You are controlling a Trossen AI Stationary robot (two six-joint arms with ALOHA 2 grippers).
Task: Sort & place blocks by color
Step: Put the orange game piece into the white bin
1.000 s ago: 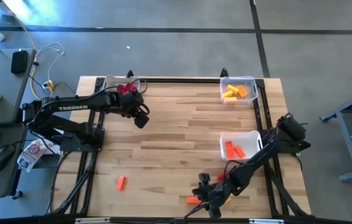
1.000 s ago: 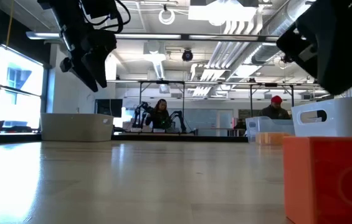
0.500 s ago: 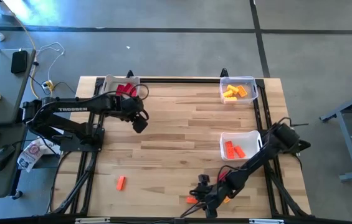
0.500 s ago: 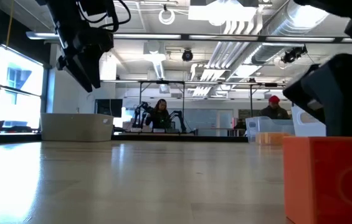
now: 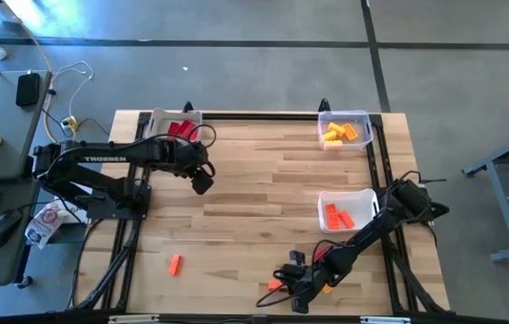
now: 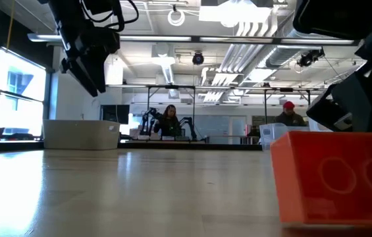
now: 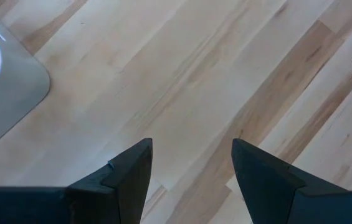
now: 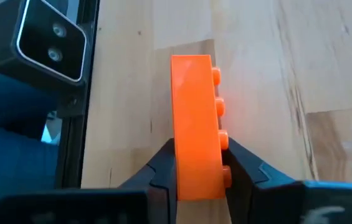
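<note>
An orange block [image 8: 194,124] lies by the table's near edge [image 5: 275,285], large in the low view [image 6: 334,178]. My right gripper [image 8: 197,168] is shut on it [image 5: 283,292]. A second orange block [image 5: 175,264] lies on the wood at the near left. My left gripper [image 5: 202,183] hangs open above bare wood [image 7: 191,162], beside the bin of red blocks [image 5: 175,126]; the low view shows it at the upper left [image 6: 90,72]. My right gripper pinches the orange block between its two fingers at the end nearest the wrist [image 8: 197,177]. One finger [image 8: 241,165] is on the studded face, the other [image 8: 162,163] on the opposite face. The fingers slant down from the table's right and run along the block. The block's lower side seems to rest on the table.
A white bin holding orange blocks [image 5: 362,195] stands at the right. A clear bin with yellow-orange blocks [image 5: 365,117] sits at the far right corner. The red bin's corner [image 7: 14,93] shows in the left wrist view. The low camera [image 8: 45,37] stands just beyond the held block.
My right gripper has sunk toward the orange block at the near edge, rolled its wrist and shut on it. The block has shifted a little on the table, and more of the same face now shows in the low view.
</note>
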